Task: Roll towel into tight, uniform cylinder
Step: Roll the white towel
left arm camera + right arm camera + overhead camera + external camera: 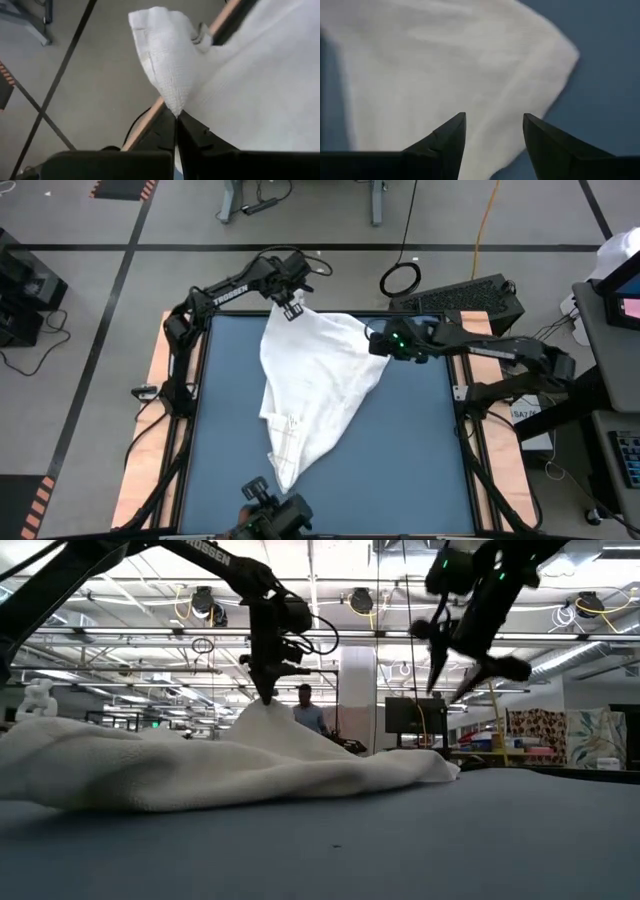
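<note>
The white towel [315, 390] lies crumpled on the blue table [420, 450], wide at the far edge and narrowing to a point [285, 478] near the front. My left gripper [291, 310] is at the table's far edge, shut on the towel's far left corner, which rises to a peak [266, 705]. Over the towel's far right corner [365, 330] hangs my right gripper [372, 340], open and clear of the cloth in the low view [465, 680]. Its fingers [447, 137] point down at the towel [445, 65]. My left gripper pinches the towel's far left corner [175, 107] between its two fingers, coming from above and slanting down. A flap of the corner [165, 50] sticks out past the fingertips. The pinched part is lifted into a peak, and the rest of the towel slopes down onto the table.
A wooden strip [152, 370] borders the table on the left. A dark camera mount [270, 515] sits at the near edge. A black box [470, 298] and a cable loop [400, 279] lie on the floor beyond the far right corner. A person [306, 710] stands far behind.
</note>
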### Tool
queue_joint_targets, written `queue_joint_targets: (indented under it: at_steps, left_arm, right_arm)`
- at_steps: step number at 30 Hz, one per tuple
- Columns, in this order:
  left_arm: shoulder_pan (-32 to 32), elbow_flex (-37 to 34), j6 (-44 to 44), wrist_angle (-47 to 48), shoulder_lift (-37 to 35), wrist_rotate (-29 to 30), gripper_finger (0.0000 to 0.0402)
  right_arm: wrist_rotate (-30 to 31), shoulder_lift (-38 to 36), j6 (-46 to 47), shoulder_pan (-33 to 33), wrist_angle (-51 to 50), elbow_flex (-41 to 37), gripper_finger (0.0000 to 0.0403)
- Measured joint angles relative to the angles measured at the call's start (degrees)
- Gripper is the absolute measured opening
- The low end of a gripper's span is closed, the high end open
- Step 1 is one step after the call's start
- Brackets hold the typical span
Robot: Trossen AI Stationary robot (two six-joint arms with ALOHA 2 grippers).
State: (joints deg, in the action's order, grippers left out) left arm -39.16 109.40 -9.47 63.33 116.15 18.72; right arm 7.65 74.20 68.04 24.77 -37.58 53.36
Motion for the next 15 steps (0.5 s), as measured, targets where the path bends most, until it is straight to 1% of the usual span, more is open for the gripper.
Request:
queue_joint_targets:
  at_steps: [5, 8, 15]
  left_arm:
    - [2.84, 0.02, 0.11, 0.38, -3.76, -0.61, 0.001]
    - [3.78, 0.02, 0.14, -0.48, -5.11, -0.61, 0.001]
    - [4.11, 0.02, 1.62, -0.43, -5.55, -1.66, 0.0011]
  right_arm:
    - [-0.2, 7.05, -1.18, 4.73, -2.33, 0.0, 0.0187]
    - [-1.69, 11.0, -2.75, 6.75, -3.65, 0.0, 0.0187]
    - [-5.64, 18.85, -5.17, 8.56, 2.21, 0.0, 0.0187]
